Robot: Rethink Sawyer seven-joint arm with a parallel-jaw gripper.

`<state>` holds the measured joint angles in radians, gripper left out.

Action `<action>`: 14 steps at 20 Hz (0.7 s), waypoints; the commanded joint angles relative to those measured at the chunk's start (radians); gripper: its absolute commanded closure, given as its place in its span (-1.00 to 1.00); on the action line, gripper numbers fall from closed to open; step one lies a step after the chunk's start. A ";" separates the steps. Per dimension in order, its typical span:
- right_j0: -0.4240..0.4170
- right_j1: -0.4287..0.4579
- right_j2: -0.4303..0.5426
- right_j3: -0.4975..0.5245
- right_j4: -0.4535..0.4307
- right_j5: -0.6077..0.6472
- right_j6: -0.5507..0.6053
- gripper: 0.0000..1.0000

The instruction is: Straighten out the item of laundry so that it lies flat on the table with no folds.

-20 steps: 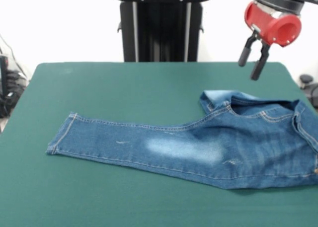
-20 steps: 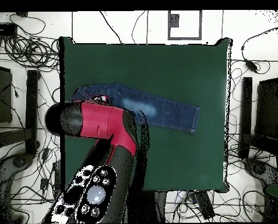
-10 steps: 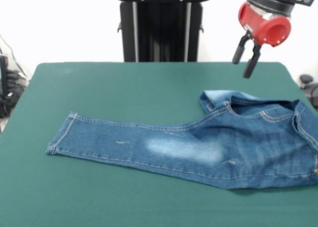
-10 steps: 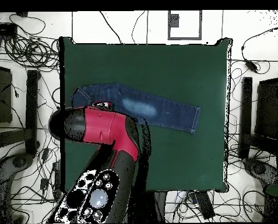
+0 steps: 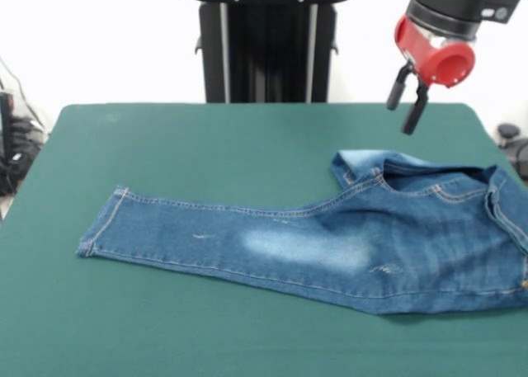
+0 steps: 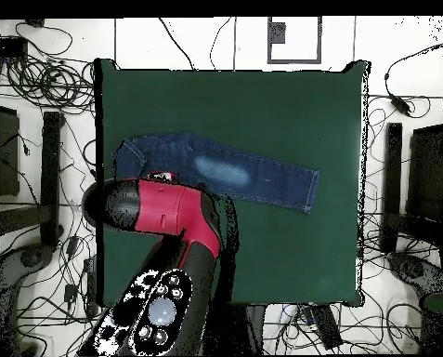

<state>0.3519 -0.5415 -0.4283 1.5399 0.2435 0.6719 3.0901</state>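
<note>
The claw (image 5: 407, 96), spread and empty, is hanging above the worktop (image 5: 206, 146); the jeans (image 5: 330, 245) are lying toward 6 o'clock, stretching 9-to-3.

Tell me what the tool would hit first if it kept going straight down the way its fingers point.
Probably bare table just behind the waistband of the jeans. The open tool hangs above that far edge, touching nothing; depth is unclear, so it might land on the waistband itself.

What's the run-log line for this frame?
gripper: open, empty, raised above jeans' waist | jeans: on table, waist corner folded over | flattening: not done
</note>
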 commanded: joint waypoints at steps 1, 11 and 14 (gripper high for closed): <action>0.004 0.070 0.160 0.104 0.061 -0.063 0.107 -1.00; 0.033 0.141 0.145 0.049 0.078 -0.104 0.157 -1.00; 0.031 0.156 0.143 0.051 0.081 -0.131 0.150 -1.00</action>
<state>0.3601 -0.4920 -0.4106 1.5566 0.2755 0.6222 3.0901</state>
